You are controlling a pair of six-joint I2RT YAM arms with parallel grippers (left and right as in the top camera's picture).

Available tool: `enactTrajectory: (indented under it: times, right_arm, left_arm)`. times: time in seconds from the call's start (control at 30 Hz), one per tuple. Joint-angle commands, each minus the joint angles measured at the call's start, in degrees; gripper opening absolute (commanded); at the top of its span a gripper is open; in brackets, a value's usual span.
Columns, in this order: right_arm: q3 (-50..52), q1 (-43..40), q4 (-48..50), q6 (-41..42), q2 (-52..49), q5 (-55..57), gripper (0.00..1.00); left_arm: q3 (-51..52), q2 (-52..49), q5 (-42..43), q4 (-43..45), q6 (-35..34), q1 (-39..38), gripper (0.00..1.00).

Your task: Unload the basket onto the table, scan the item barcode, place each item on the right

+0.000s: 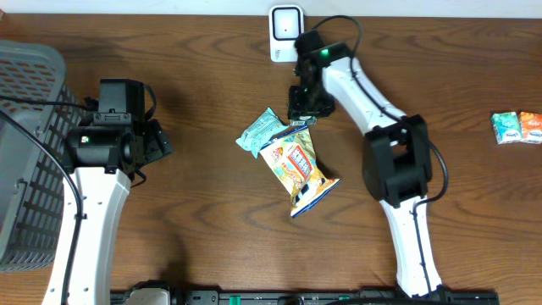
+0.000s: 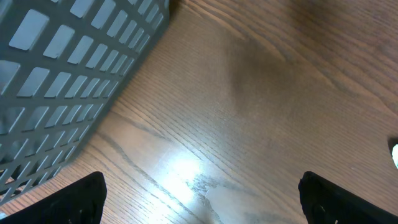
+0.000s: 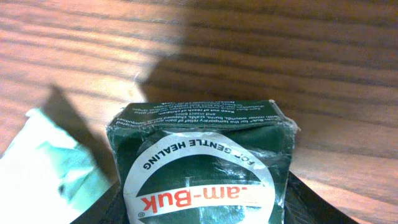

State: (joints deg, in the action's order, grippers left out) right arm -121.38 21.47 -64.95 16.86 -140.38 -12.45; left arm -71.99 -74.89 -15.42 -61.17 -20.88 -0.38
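A small dark green cardboard box (image 3: 205, 155) with a round white label and red letters is seen between the right jaws. The jaws are still part open around it, and its two sides are not yet pressed by the dark fingers (image 3: 314, 208) as far as can be seen. The box lies on the brown wooden bench (image 1: 195, 212), and from above it is mostly hidden under the right arm (image 1: 373, 102). It is found a little way below the white scanner (image 1: 286, 30), which is set at the back edge of the bench. A crinkly light teal packet (image 1: 262, 131) is laid just beside the box, to its left in the wrist view. A yellow snack bag (image 1: 301, 174) is spread out next to that packet. Two small packets, one teal (image 1: 506, 127) and one orange (image 1: 531, 127), are placed well apart from the rest at the far right. The left jaws are spread wide open, and nothing is held in them. They are hung over bare wood near a grey plastic basket (image 1: 25, 152) with a grid wall, which is set at the left side.
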Motion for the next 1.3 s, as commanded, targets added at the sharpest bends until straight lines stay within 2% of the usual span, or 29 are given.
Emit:
enactTrajectory:
  times: [0.0, 0.07, 0.2, 0.3, 1.03, 1.27]
  right_arm:
    - [-1.68, -3.04, -0.11, -7.93, 6.05, -16.76, 0.49]
    - [-1.68, -5.46, -0.28, -13.62, 8.17, -31.01, 0.49]
    - [-1.68, -7.30, -1.57, -21.97, 9.14, -49.51, 0.51]
    - [-1.68, -7.56, -2.58, -26.69, 9.14, -57.75, 0.52]
    - [-1.66, -5.77, -2.58, -27.23, 9.14, -61.20, 0.57]
    - [-1.66, -5.38, -4.13, -27.21, 9.11, -51.71, 0.57]
  left_arm:
    - [-0.13, -0.04, -1.16, -0.20, 0.50, 0.22, 0.98]
    - [-0.13, -0.04, -1.16, -0.20, 0.50, 0.22, 0.98]
    - [-0.13, -0.04, -1.16, -0.20, 0.50, 0.22, 0.98]
    - [-0.13, -0.04, -1.16, -0.20, 0.48, 0.22, 0.98]
    - [-0.13, -0.04, -1.18, -0.20, 0.48, 0.22, 0.98]
    - [-0.13, -0.04, -1.16, -0.20, 0.50, 0.22, 0.98]
